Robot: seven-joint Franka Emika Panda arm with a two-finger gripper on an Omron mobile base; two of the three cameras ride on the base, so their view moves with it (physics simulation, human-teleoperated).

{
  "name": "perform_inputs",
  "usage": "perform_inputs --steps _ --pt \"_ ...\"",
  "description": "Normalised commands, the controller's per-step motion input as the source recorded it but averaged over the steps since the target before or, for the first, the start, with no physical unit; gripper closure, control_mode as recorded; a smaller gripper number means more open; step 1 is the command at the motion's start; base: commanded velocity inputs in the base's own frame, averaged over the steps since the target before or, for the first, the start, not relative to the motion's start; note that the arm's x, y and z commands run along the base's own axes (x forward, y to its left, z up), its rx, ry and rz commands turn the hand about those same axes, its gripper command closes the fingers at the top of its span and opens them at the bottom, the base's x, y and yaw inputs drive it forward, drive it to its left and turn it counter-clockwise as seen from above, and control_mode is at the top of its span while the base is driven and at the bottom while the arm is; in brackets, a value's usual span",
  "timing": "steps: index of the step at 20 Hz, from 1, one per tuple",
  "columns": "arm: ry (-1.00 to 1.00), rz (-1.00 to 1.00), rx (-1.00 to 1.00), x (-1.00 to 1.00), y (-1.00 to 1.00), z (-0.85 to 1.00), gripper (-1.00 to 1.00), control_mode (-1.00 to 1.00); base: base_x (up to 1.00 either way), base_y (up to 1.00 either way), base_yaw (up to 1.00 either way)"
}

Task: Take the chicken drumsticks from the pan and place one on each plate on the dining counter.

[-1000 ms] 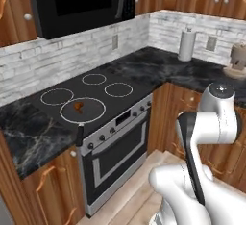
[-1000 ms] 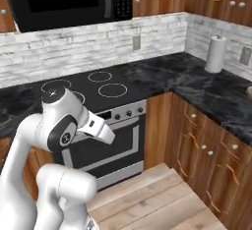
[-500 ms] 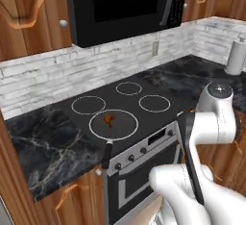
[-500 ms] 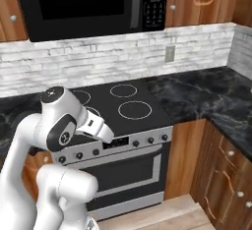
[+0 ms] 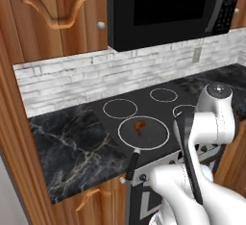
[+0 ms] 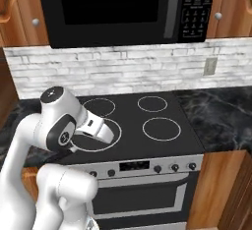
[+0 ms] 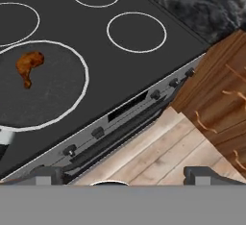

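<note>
You see one drumstick (image 7: 28,67) in the pan (image 7: 43,105) — thick end toward the stove's back; your tool (image 7: 120,175) gapes wide, empty.

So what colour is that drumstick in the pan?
Golden-orange drumstick, clearest in the hand view, lying in the black pan.

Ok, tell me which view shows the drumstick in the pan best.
The hand view: the drumstick lies unobstructed and largest, on the pan. The left base view shows it smaller. In the right base view the arm covers most of the pan.
</note>
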Motion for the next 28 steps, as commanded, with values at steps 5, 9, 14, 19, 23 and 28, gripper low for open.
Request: perform_inputs --steps 5,9,14,19,23,28 --pt "0.00 0.00 0.00 0.00 0.00 0.00 -1.00 1.00 0.44 -0.12 0.38" --pt "-0.09 0.35 0.00 0.30 -0.31 -0.31 -1.00 -1.00 0.00 0.00 0.00" --pt "-0.15 0.27 0.01 0.15 -0.58 -0.15 -1.00 -1.00 0.00 0.00 0.00" --pt "-0.02 0.12 0.01 0.73 0.15 -0.06 -1.00 -1.00 0.00 0.00 0.00" --pt "0.04 0.00 0.00 0.77 0.66 -0.15 -1.00 -1.00 0.00 0.00 0.00" --pt "0.14 -0.01 0.00 0.55 0.60 -0.19 -1.00 -1.00 0.00 0.00 0.00"
